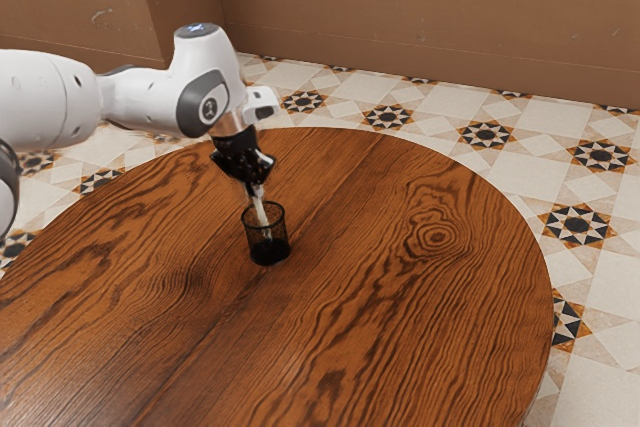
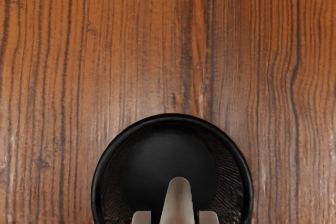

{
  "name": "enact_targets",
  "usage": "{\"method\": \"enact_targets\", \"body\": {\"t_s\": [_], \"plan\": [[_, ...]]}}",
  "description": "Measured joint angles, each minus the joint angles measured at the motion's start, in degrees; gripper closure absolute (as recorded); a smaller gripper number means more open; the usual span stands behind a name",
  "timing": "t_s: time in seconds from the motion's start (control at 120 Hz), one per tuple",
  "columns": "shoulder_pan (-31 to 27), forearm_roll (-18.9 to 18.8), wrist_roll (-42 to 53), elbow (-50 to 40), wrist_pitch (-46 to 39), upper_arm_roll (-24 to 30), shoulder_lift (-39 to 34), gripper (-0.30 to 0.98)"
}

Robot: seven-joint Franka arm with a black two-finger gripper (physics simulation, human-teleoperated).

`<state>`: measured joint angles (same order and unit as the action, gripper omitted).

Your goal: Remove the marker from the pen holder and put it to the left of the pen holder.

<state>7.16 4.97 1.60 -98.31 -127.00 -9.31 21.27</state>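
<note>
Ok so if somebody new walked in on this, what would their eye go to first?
Probably the white arm, reaching in from the exterior view's left, with its black gripper poised just over the dark pen holder. Next would come the pale marker standing in that holder, bright against the black. After that, the bold swirling grain of the round wooden table and the star-patterned tiles beyond it.

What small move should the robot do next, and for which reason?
I would probably raise the gripper straight up a little: it looks shut on the marker, whose lower part is inside the pen holder, so going sideways now might tip the holder.
</note>
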Motion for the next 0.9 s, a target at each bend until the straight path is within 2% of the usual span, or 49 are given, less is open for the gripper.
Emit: {"method": "enact_targets", "body": {"t_s": [0.192, 0.267, 0.367, 0.467, 0.642, 0.9], "plan": [[1.4, -1.6, -1.0, -5.2, 1.2, -1.6, -13.5, 0.77], [0.9, -3.4, -1.3, -5.7, 1.9, -2.3, -15.4, 0.78], [-4.2, -6.6, -0.8, -5.2, 2.2, -2.4, -12.4, 0.78], [-7.6, -8.2, 0.3, -3.5, 0.5, -2.4, -7.8, 0.78], [-8.5, -9.2, 3.4, 1.6, -6.4, -2.4, -0.5, 0.78], [-9.0, -9.4, 7.9, 5.3, -15.9, -2.5, 6.0, 0.79]]}}
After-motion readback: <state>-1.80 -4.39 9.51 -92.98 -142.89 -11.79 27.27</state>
